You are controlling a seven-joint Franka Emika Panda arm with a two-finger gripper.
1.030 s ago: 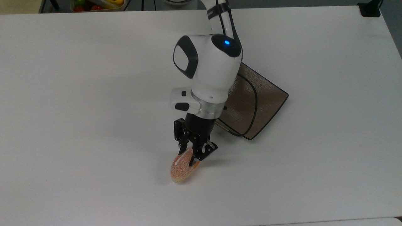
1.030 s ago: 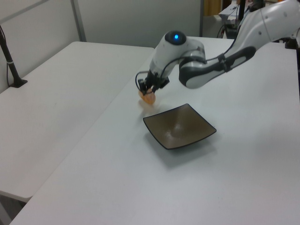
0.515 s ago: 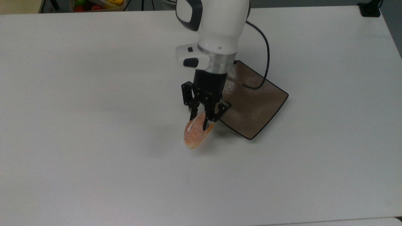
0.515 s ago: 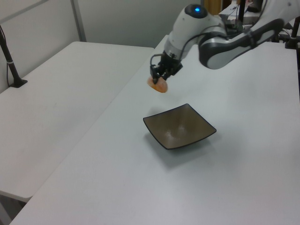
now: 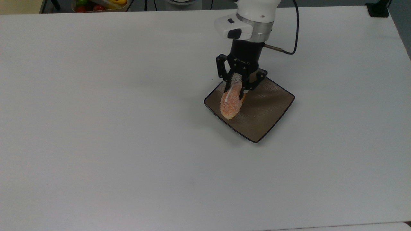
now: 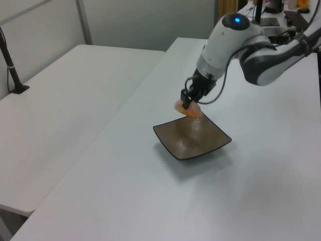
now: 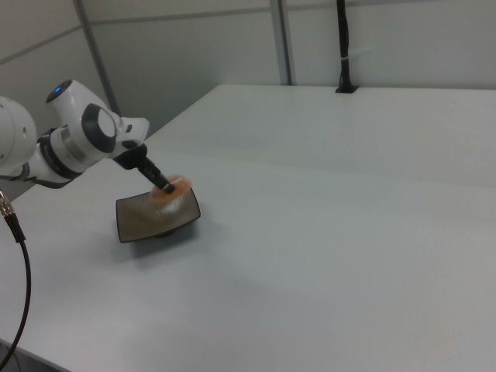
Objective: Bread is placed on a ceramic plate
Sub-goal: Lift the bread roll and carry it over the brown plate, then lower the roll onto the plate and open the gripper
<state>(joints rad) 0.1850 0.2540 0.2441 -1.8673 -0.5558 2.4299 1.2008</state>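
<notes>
An orange-tan speckled oval bread roll (image 5: 230, 104) is marked by a short white stripe. A glossy brown textured square ceramic plate (image 5: 266, 109) is edged by a thin dark rim, and the bench (image 5: 112, 128) is coloured plain white.

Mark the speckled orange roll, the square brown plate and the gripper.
Small oval speckled orange-tan bread (image 5: 230, 106), top view, middle of its surface.
Square glossy brown ceramic plate (image 5: 266, 112), top view, bare textured floor.
Black two-finger gripper (image 5: 236, 93), top view, between its fingertips.

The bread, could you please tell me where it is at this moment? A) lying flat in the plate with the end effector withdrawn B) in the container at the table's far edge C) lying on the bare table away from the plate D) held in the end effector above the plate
D: the end effector is shut on the bread, which hangs over the ceramic plate; the left view shows the bread raised above the plate's far corner.
</notes>
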